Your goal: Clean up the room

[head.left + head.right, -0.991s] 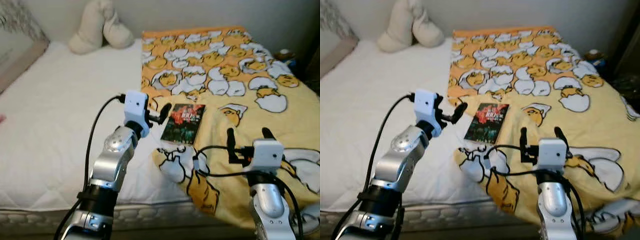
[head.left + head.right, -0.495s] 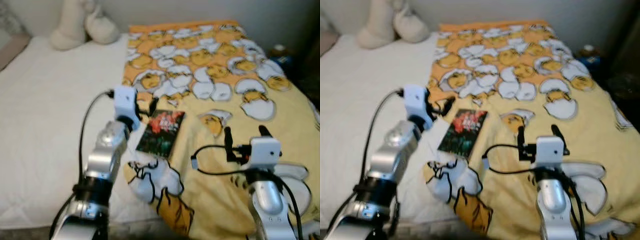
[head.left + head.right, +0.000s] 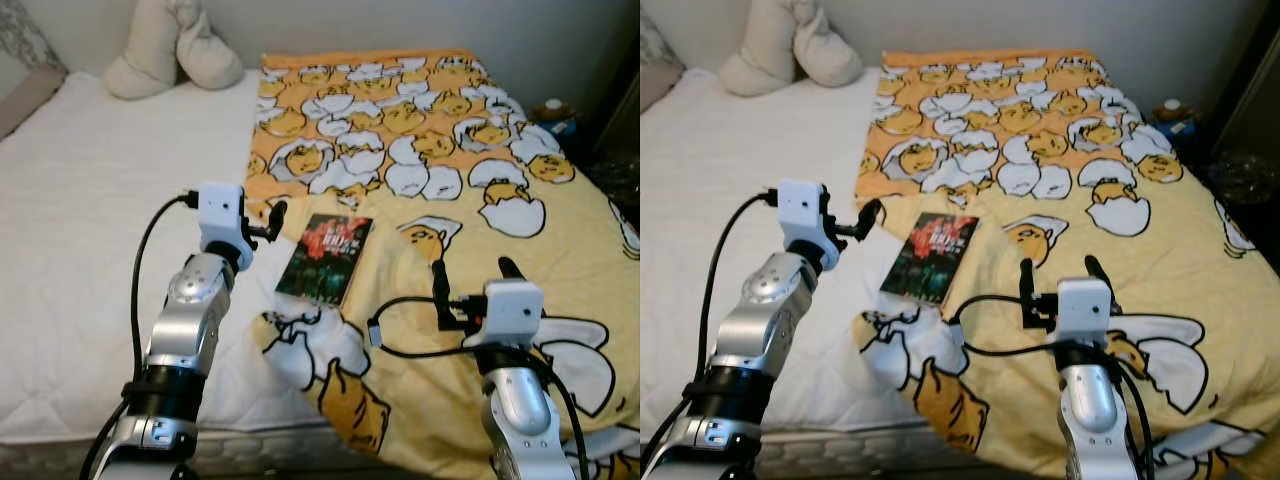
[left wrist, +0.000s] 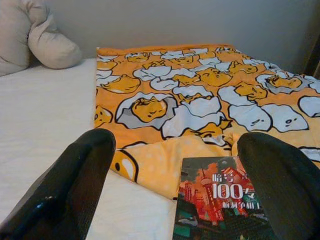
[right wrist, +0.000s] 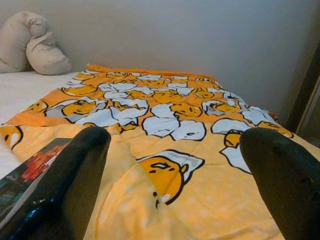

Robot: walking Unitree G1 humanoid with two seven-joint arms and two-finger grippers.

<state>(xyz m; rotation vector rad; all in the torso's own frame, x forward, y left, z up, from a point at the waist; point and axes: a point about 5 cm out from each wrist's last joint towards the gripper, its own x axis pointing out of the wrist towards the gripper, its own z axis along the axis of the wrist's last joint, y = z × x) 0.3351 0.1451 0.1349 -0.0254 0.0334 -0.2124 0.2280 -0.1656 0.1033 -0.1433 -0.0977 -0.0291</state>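
Clearly "100" on book (image 4: pixel 222 202), between fingers of open left tool (image 3: pixel 272 222); right tool (image 3: pixel 470 283) open.

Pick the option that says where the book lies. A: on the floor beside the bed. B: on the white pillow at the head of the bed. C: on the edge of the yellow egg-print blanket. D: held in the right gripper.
C: the book lies flat on the edge of the yellow egg-print blanket, ahead of the open left gripper.
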